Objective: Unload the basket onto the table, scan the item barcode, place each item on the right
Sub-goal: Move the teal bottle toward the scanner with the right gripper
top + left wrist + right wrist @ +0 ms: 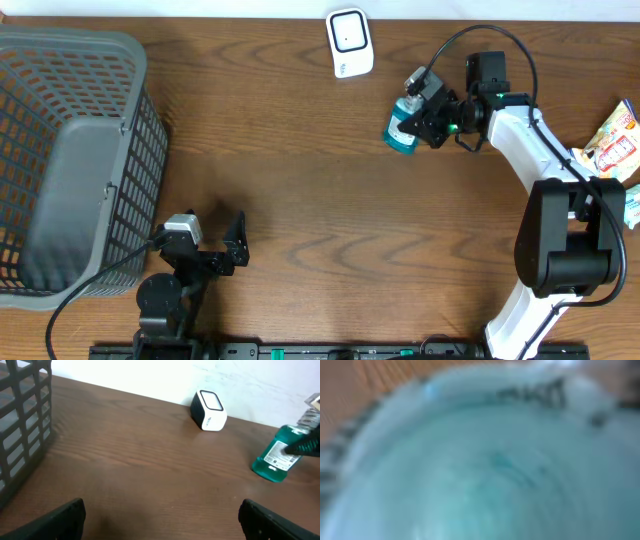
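Overhead, right gripper (pixel 422 120) clasps bottle (pixel 400 133); its wrist view blurs teal.

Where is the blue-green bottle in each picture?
Overhead: the bottle is right of the middle, near the top.
Left wrist: the bottle is at the far right edge, about halfway down.
Right wrist: the bottle is a blurry teal shape filling the whole picture.
Shared landmark: the white scanner sits up and left of the bottle in the overhead and left wrist views. It is not in the right wrist view.
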`<state>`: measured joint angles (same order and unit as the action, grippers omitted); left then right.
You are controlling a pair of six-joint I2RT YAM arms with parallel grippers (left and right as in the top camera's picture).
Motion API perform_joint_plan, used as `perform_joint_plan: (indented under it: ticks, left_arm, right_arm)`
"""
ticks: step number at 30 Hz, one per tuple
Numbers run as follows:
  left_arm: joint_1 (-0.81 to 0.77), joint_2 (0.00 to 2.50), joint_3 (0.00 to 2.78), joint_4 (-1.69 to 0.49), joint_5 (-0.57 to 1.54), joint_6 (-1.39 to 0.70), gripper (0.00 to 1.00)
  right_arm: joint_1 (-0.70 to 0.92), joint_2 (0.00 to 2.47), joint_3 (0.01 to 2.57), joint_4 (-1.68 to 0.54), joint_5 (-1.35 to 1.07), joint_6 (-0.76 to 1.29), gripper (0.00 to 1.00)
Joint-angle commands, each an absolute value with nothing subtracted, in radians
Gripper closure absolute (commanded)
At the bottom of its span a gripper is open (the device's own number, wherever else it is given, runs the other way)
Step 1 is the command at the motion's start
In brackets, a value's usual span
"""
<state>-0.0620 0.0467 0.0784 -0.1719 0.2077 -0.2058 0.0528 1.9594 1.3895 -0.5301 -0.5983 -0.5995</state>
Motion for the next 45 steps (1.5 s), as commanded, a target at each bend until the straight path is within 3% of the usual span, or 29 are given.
perform_joint_plan:
  ticks: [1,6,11,18,28,33,40,45]
  left_arm:
    - [-0.065,0.044,0.061,-0.193,0.221,-0.193,0.02]
    - [-0.065,0.044,0.061,-0.193,0.221,-0.193,0.02]
    - [-0.065,0.044,0.061,-0.193,0.221,-0.193,0.02]
    - [-0.065,0.044,0.061,-0.193,0.221,-0.193,0.02]
    - [-0.065,0.044,0.061,-0.193,0.221,-0.193,0.02]
    - [-0.065,0.044,0.061,-0.193,0.221,-0.193,0.02]
    - [-0.065,0.044,0.061,-0.193,0.221,-0.193,0.02]
    - [-0.065,0.044,0.061,-0.193,0.221,-0.193,0.02]
  right_arm:
    - [0.054,1.969,1.387,-0.526,-0.621,-0.546,0.96]
    - [0.051,1.963,1.388,-0.533,-0.62,-0.528,0.96]
    - [0.052,1.922,1.388,-0.542,-0.619,-0.528,0.89]
    - [0.054,1.846,1.388,-0.583,-0.547,-0.528,0.97]
    - [0.083,1.82,1.381,-0.558,-0.548,-0.529,0.97]
    - [0.15,1.82,1.312,-0.406,-0.546,-0.518,0.98]
    - [0.215,1.82,1.164,-0.129,-0.464,-0.33,0.99]
    - [0.238,1.82,1.133,-0.093,-0.465,-0.265,0.95]
